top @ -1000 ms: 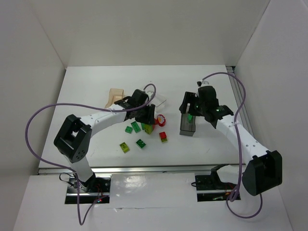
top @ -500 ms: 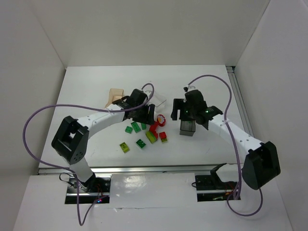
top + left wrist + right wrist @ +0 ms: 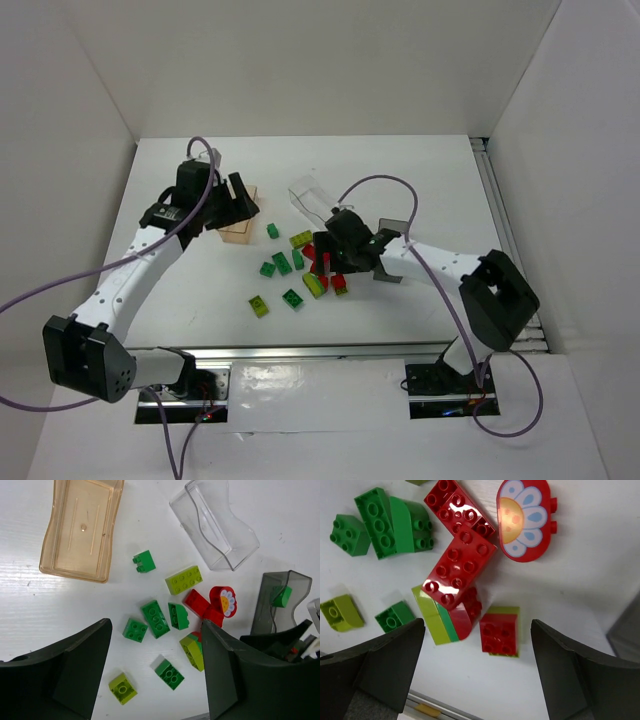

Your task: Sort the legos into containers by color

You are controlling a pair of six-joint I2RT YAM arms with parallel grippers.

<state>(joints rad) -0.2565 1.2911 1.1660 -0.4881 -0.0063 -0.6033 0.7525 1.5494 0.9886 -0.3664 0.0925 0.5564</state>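
The white table [image 3: 420, 170] holds everything. The left arm [image 3: 130, 280] has swung away from the pile of bricks. Now it reaches to the back left, high over the tan tub [image 3: 82, 527]. The right arm [image 3: 440, 262] has left the dark tub [image 3: 265, 612] and come over to the pile in the middle.

The tan tub is empty. The clear tub [image 3: 215, 522] near it is empty too. The dark tub has one green brick [image 3: 281, 596] inside it. So only one brick looks sorted, and most of the job is still to do.

The other bricks lie loose on the table between the tubs. The red bricks [image 3: 460, 565] touch each other, and a red flower piece [image 3: 525, 520] sits just beside them. Green and yellow-green ones lie around them. One small green brick [image 3: 143, 561] sits near the tan tub, but not in it.

The left gripper [image 3: 156, 650] has just opened up wide. Nothing is between its fingers. The right gripper [image 3: 477, 645] also stands wide open and holds nothing. It hangs right over the red bricks, so it looks ready to go down and pick up a red one. That brick would need a tub of its own, maybe the clear one or the tan one.
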